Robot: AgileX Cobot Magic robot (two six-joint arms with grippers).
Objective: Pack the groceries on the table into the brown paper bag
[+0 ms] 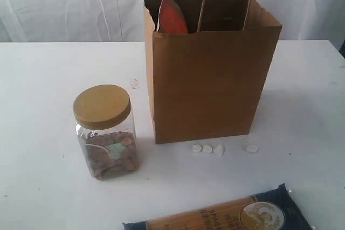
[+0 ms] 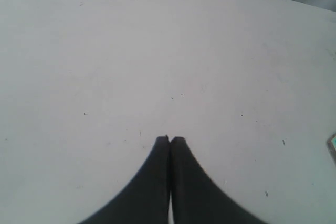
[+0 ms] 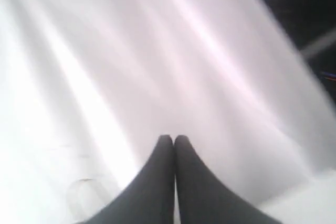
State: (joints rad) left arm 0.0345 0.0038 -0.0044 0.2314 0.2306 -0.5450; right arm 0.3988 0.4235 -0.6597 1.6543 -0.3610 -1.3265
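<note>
Currently the left claw (image 2: 169, 139) and right claw (image 3: 173, 138) are closed on nothing. The clear jar (image 1: 107, 132) stands on the worktop (image 1: 43, 79) near the brown paper bag (image 1: 207, 84); next, I judge, one claw must open around it.

Upright brown paper bag (image 1: 207, 87) holds seemingly an orange pouch (image 1: 172, 19); tan-lidded jar (image 1: 107, 133) stands beside it, dark-blue packet (image 1: 226, 216) lies flat.
</note>
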